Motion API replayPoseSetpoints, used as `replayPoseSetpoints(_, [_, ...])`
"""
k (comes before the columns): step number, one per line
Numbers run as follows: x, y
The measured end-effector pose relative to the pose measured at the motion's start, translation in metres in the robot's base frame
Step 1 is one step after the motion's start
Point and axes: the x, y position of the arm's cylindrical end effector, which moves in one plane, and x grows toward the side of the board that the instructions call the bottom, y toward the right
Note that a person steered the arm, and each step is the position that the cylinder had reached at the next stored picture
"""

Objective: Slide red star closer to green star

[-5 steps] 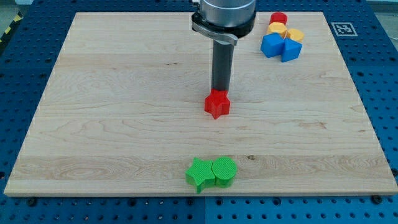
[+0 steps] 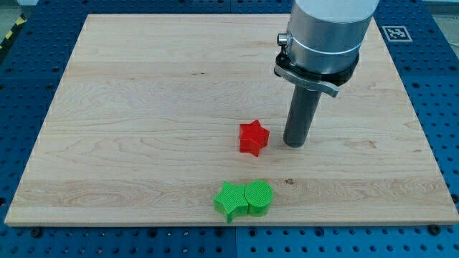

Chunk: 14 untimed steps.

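Observation:
The red star [image 2: 252, 137] lies near the middle of the wooden board [image 2: 143, 107]. The green star [image 2: 229, 201] sits near the board's bottom edge, touching a green round block [image 2: 259, 198] on its right. My tip [image 2: 294, 145] rests on the board just to the right of the red star, a small gap apart from it. The red star is above the green star, slightly to the right.
The arm's wide grey body [image 2: 326, 36] covers the board's top right, so the blocks there are hidden.
My tip moved from above the red star to its right side, lower in the view. The red star shifted slightly down. The arm now hides the top-right blocks.

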Motion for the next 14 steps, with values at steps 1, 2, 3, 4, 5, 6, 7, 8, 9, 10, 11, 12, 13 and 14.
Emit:
replayPoseSetpoints(1, [0.009, -0.017])
replayPoseSetpoints(2, [0.009, -0.024])
replayPoseSetpoints(3, [0.009, -0.051])
replayPoseSetpoints(4, [-0.012, -0.067])
replayPoseSetpoints(5, [-0.038, -0.067])
replayPoseSetpoints(6, [-0.069, -0.071])
replayPoseSetpoints(7, [-0.069, -0.099])
replayPoseSetpoints(8, [-0.037, -0.099])
replayPoseSetpoints(9, [-0.026, -0.103])
replayPoseSetpoints(10, [-0.016, -0.103])
replayPoseSetpoints(11, [0.007, -0.104])
replayPoseSetpoints(12, [0.019, -0.104])
replayPoseSetpoints(13, [0.02, -0.104])
replayPoseSetpoints(14, [0.02, -0.104])
